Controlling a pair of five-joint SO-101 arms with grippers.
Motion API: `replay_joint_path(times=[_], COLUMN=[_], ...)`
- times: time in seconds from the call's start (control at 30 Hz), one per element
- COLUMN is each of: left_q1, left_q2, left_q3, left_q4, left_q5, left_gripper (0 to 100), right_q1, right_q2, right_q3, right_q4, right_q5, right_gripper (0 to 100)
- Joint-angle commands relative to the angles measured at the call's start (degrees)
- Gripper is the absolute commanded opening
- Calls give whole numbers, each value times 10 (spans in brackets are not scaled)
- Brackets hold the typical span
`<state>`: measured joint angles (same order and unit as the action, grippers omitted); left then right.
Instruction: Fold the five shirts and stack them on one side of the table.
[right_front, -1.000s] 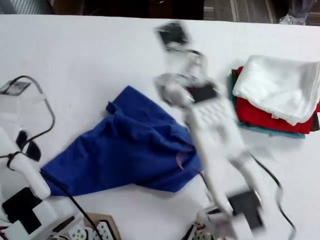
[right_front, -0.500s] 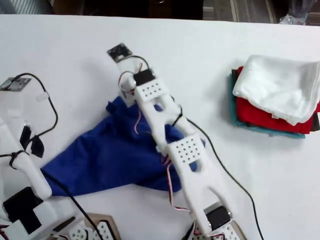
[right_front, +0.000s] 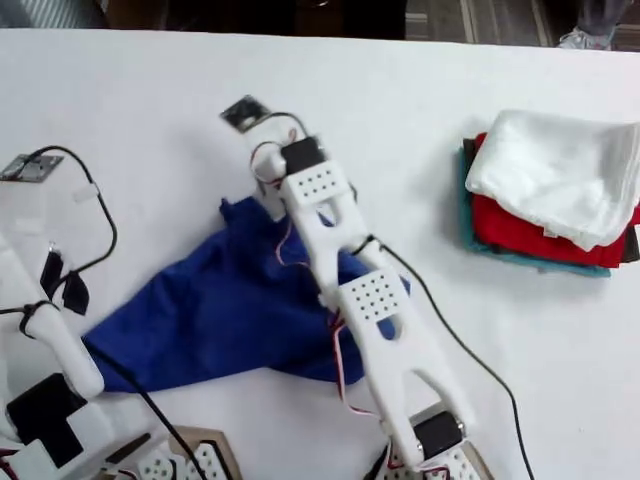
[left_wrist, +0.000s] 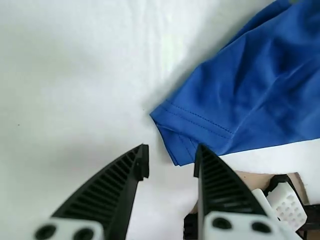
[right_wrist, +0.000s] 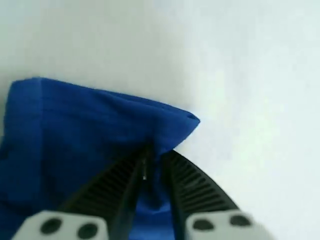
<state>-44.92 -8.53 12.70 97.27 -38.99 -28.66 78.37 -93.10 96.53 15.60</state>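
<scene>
The unfolded shirt (right_front: 230, 310) lies on the desk (right_front: 150, 100) between the two hands. The right hand (right_wrist: 154, 155) is at the shirt's far corner, with a fold of cloth nipped between its fingers. The left hand (left_wrist: 171, 152) is at the opposite, near corner, which lies just between its spread fingertips. The stack of folded shirts (right_front: 550, 190) sits well apart, on the right hand's outer side, away from the left hand.

White plastic arms (right_front: 372, 305) with perforated panels, black motors (right_front: 303, 155), red and black cables (right_front: 460, 345), black ribbed fingers (left_wrist: 122, 184).
</scene>
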Motion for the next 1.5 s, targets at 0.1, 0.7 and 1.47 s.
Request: replay_joint_path(times=[0.1, 0.7, 1.47], left_q1=[16, 200, 317], left_q2=[-20, -18, 141], left_q3=[-20, -32, -124], left_q4=[-8, -117, 4], left_q5=[8, 151, -8], left_gripper=[172, 177, 203], right_q1=[65, 126, 331], right_q2=[-125, -702, -998], right_q3=[-23, 587, 1298], right_q4=[49, 26, -487], right_q5=[-44, -40, 29], right_gripper=[21, 22, 21])
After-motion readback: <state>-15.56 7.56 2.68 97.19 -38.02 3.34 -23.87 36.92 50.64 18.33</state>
